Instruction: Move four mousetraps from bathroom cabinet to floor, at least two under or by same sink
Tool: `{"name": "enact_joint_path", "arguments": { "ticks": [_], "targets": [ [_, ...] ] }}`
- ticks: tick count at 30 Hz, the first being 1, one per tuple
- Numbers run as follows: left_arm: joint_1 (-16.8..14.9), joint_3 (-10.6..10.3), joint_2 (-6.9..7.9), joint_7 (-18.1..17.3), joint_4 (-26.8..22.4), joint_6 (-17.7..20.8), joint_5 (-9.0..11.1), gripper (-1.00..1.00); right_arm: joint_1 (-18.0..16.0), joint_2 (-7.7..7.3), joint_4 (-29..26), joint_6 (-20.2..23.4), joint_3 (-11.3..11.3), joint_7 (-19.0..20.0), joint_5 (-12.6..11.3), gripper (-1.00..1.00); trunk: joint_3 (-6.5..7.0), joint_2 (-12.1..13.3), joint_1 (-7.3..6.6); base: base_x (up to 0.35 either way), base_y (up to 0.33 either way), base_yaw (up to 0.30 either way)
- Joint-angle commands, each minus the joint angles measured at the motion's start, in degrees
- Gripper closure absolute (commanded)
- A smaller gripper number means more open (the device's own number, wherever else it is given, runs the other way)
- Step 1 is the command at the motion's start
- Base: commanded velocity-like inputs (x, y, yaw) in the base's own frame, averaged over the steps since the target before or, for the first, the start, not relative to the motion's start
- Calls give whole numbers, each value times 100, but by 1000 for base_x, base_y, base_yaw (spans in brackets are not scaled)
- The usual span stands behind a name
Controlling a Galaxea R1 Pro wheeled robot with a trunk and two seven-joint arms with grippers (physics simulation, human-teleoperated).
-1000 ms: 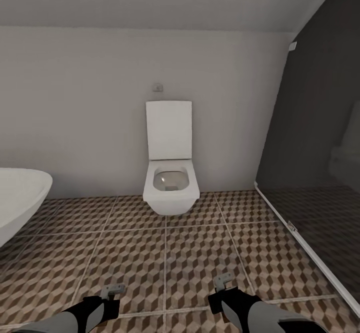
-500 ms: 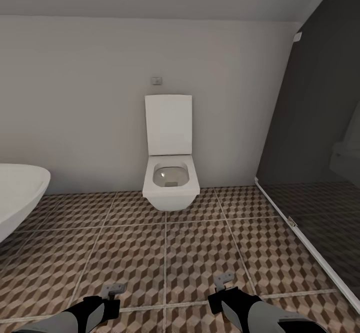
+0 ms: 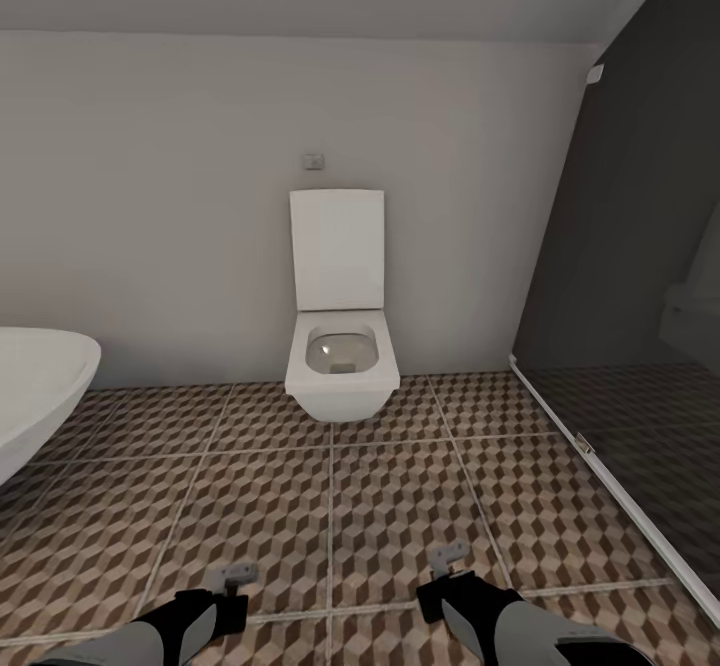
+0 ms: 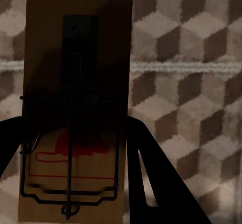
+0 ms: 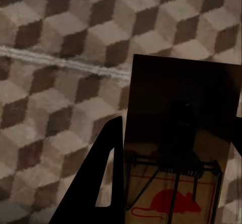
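Two held mousetraps (image 4: 75, 113) (image 5: 179, 143) above open bathroom floor (image 3: 330, 506)

cube-patterned bathroom floor (image 3: 330, 506), pale grout lines, white bathtub (image 3: 35, 386) apparently standing at left
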Motion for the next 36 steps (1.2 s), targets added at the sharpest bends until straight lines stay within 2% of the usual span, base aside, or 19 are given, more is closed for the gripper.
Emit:
{"name": "enact_joint_path", "arguments": {
  "ticks": [1,5,9,13,16,24,28,36],
  "targets": [
    [0,-49,4,-2,-19,39,40,100,-6,4,3,13,-20,-85,39,100,-5,-2,-1,0,0,0],
    [-6,-51,51,-2,-218,61,50,100,-6,52,-211,-4,-41,-674,21,100,-5,-2,-1,0,0,0],
    [-8,-54,70,8,-376,50,51,100,-6,81,-392,-23,-47,-893,13,100,-5,-2,-1,0,0,0],
    [-9,-57,75,14,-407,-23,49,100,-6,87,-428,-139,-49,-938,6,100,-5,-2,-1,0,0,0],
    [-9,-59,72,45,-392,-289,54,100,-6,88,-432,-305,-51,-947,2,100,-5,-2,-1,0,0,0],
    [-9,-65,47,566,-364,-863,55,100,-6,89,-393,-502,-34,-945,2,100,-5,-2,-1,0,0,0],
    [-9,-68,57,617,-255,-1216,41,100,-6,89,-294,-601,-34,-942,9,100,-5,-2,-1,0,0,0],
    [-9,-76,50,660,-182,-1673,27,100,-6,75,-39,-818,-33,-933,11,100,-5,-2,-1,0,0,0]
  ]
}}
